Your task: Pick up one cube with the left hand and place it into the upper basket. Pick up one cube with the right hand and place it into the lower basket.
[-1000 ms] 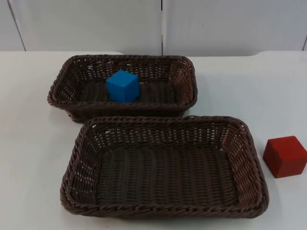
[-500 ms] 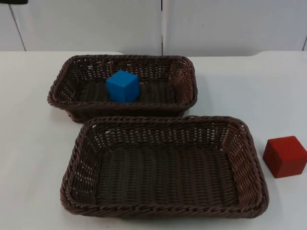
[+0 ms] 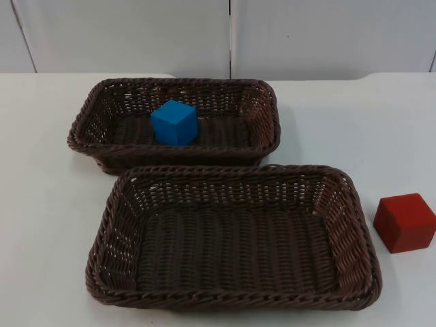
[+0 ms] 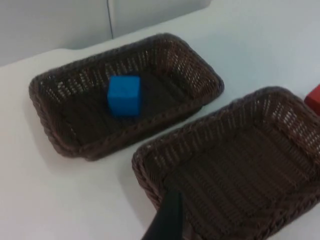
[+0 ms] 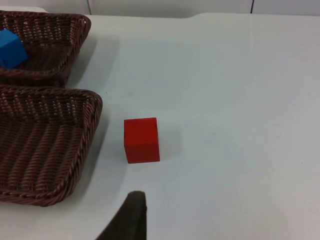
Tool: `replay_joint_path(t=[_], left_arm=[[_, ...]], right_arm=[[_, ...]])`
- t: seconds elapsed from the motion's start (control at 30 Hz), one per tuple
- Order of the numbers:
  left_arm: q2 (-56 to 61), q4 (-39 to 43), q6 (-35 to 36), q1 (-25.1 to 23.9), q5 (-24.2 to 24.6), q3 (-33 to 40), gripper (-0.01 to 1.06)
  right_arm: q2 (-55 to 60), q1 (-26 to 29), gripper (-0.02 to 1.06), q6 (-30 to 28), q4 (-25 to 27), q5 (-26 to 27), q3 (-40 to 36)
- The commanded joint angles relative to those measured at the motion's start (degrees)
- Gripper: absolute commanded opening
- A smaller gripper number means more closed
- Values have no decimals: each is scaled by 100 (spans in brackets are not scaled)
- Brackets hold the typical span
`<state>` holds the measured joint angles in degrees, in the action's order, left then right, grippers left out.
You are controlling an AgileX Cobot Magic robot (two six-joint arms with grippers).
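Observation:
The blue cube [image 3: 174, 122] [image 4: 124, 95] lies inside the upper wicker basket [image 3: 262, 102] [image 4: 200, 70], left of its middle. The lower basket [image 3: 354, 225] [image 4: 150, 165] holds nothing. On the table just right of the lower basket rests the red cube [image 3: 404, 222] [image 5: 141, 140]. My left gripper [image 4: 167, 222] hangs high above the lower basket's near left rim, well away from the blue cube. My right gripper [image 5: 127, 217] hovers over the table on the near side of the red cube, apart from it.
The two brown baskets stand close together, one behind the other, in the middle of the white table [image 3: 41, 204]. A grey partition wall [image 3: 136, 34] closes the far edge. Bare table lies right of the red cube [image 5: 240, 125].
A dark bit of the left arm showed at the top view's upper left corner half a second ago and is gone now. Cubes and baskets have not moved.

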<state>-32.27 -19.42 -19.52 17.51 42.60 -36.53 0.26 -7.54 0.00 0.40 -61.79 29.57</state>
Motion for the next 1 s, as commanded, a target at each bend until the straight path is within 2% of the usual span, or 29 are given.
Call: replay_joint_path(t=[0.0,0.3,0.97], left_arm=[[285,10,48,-22,56,216,78],[984,34,70,-22,1,697,78],[1174,151,92,-22,-10,712,78]], right_arm=[[-26,36,105,-65,26,-2,-7],[-26,36,105,-65,16,-2,-7],[-26,36,105,-65,15,-2,-7]])
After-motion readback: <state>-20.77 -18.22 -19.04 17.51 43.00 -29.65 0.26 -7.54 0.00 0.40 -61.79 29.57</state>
